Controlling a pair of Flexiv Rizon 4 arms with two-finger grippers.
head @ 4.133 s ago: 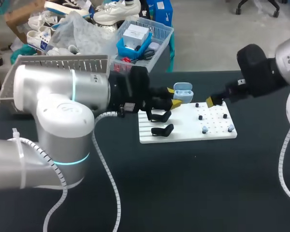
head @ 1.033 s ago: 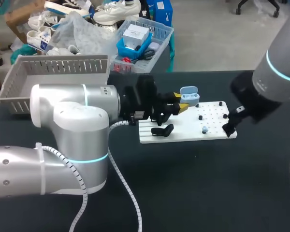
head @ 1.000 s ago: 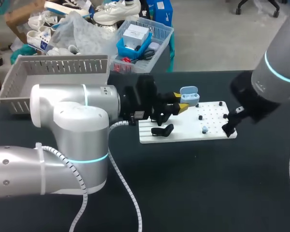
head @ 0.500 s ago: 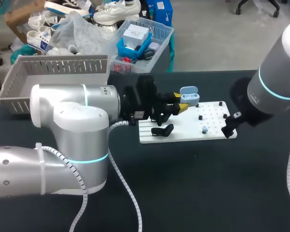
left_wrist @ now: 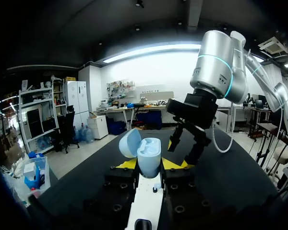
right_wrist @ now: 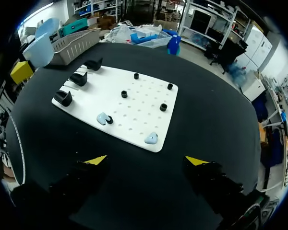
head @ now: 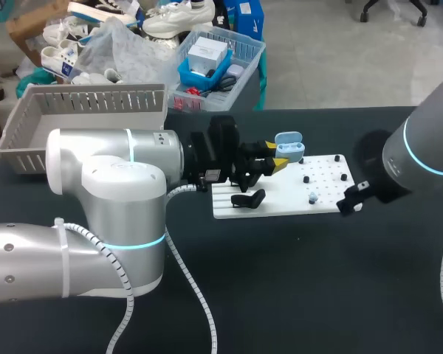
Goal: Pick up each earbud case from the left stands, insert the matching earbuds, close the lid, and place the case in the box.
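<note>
The open case (left_wrist: 148, 152) is kept clamped between the left gripper's (left_wrist: 149, 165) fingers, while the right gripper (right_wrist: 146, 160), spread wide and empty, has been lowered, both earbuds (right_wrist: 150, 138) left ahead, unpicked.

My left arm (head: 103, 169) enters from left side, forearm level over counter (head: 280, 280), wrist pointing right. My left gripper (head: 275, 155) clamps from both sides on earbud case (head: 288, 145), holding it upright, lid open. My right arm (head: 428, 147) enters from right side, wrist angled down and inward. My right gripper (right_wrist: 146, 160) spread wide, yellow tips well apart, nothing between them, facing down over counter, well apart from left gripper.
</note>
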